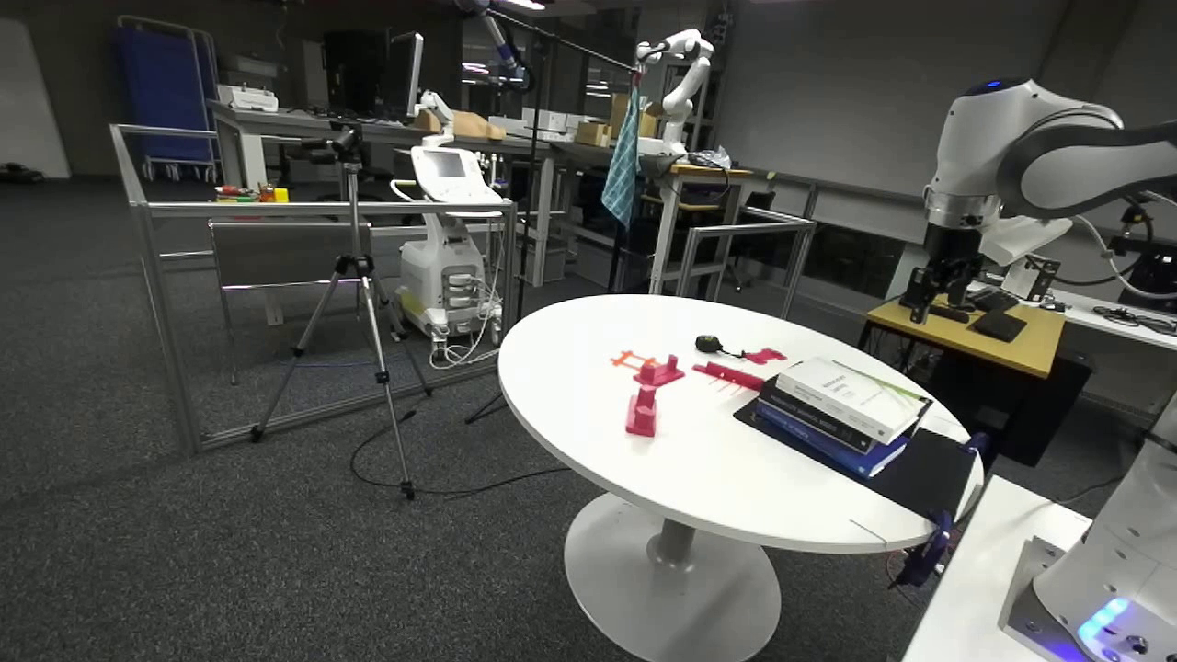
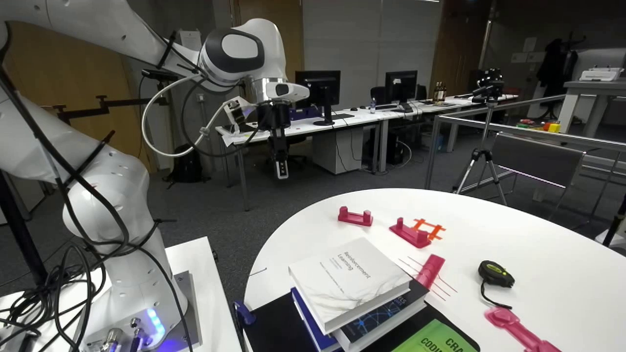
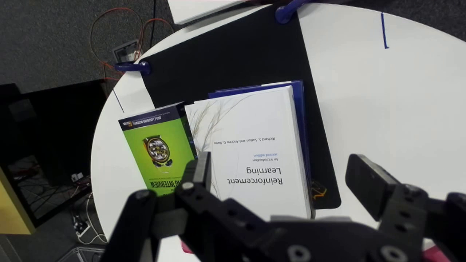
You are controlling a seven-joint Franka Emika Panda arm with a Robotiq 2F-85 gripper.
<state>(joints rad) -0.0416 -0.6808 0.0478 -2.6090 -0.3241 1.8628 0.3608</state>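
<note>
Lying well below the tool (image 3: 281, 169), whose jaws stand apart, is a white book (image 3: 249, 149).

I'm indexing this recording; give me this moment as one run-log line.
gripper: open, touching nothing | white book: atop black book and blue book | green book: beside them | tape measure: on table

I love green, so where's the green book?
In the wrist view, the green book is left of centre, next to the white book.
</note>
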